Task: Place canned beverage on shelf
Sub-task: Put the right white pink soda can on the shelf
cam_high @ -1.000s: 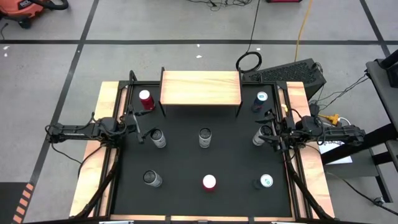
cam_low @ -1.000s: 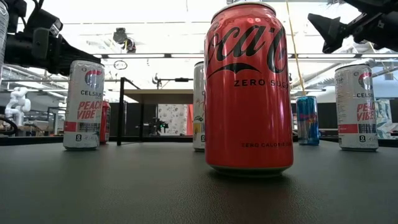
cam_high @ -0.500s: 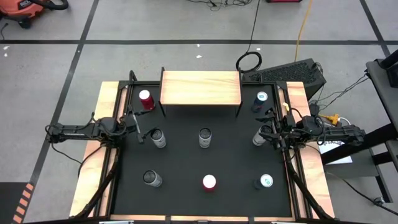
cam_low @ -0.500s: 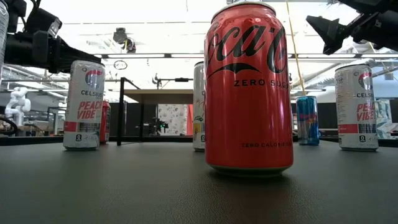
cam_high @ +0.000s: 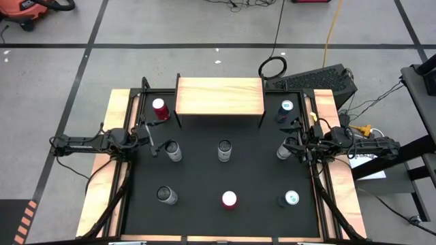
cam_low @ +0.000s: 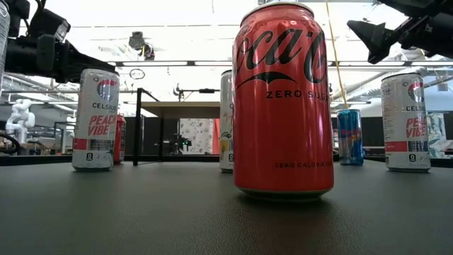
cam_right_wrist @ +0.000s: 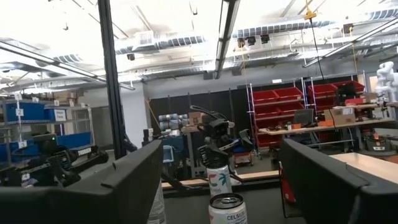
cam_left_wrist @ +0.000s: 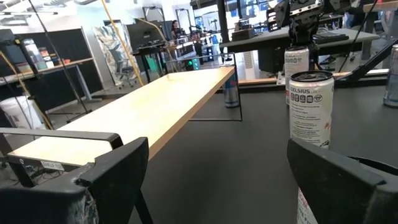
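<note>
The shelf [cam_high: 219, 95], a light wood top on thin black legs, stands at the far middle of the black mat; it also shows in the left wrist view [cam_left_wrist: 155, 106]. Several cans stand upright on the mat, among them a red Coke Zero can [cam_low: 283, 99] near the front edge [cam_high: 229, 199] and a white Celsius can [cam_left_wrist: 311, 109] in the middle. My left gripper [cam_high: 146, 139] hovers open at the mat's left edge, beside a silver-topped can [cam_high: 172, 150]. My right gripper [cam_high: 293, 146] hovers open at the right edge, next to another Celsius can [cam_high: 284, 151].
A red can [cam_high: 160, 107] stands left of the shelf and a blue one [cam_high: 286, 107] right of it. Two more cans [cam_high: 165, 195] [cam_high: 291, 198] stand in the front row. Wooden borders [cam_high: 116, 122] frame the mat. A dark box [cam_high: 320, 82] lies beyond the far right corner.
</note>
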Controlling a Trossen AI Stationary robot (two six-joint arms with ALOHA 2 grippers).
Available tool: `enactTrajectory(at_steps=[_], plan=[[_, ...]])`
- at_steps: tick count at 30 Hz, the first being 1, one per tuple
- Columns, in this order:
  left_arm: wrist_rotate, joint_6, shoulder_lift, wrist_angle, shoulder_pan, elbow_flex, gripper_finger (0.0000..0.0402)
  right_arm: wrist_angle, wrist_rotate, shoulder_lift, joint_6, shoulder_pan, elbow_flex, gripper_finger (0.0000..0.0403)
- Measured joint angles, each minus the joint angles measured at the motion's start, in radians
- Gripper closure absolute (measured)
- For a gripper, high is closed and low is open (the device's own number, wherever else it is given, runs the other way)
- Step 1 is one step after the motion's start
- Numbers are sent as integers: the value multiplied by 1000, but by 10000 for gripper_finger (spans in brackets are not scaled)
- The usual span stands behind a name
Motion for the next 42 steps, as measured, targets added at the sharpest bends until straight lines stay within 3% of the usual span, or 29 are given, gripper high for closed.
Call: enactTrajectory(at_steps=[6,21,30,36,42], plan=[[-86,0,0,1,0,0,21,-7,0,0,0,0,0,96],[-78,-88,1,13,2,0,21,13,3,0,-26,0,0,96],[-32,-159,1,121,2,0,21,61,3,0,8,0,18,96],[-3,-163,6,87,2,65,21,-39,67,0,13,0,121,96],[0,-211,48,-40,2,189,21,-282,164,34,-22,0,268,96]])
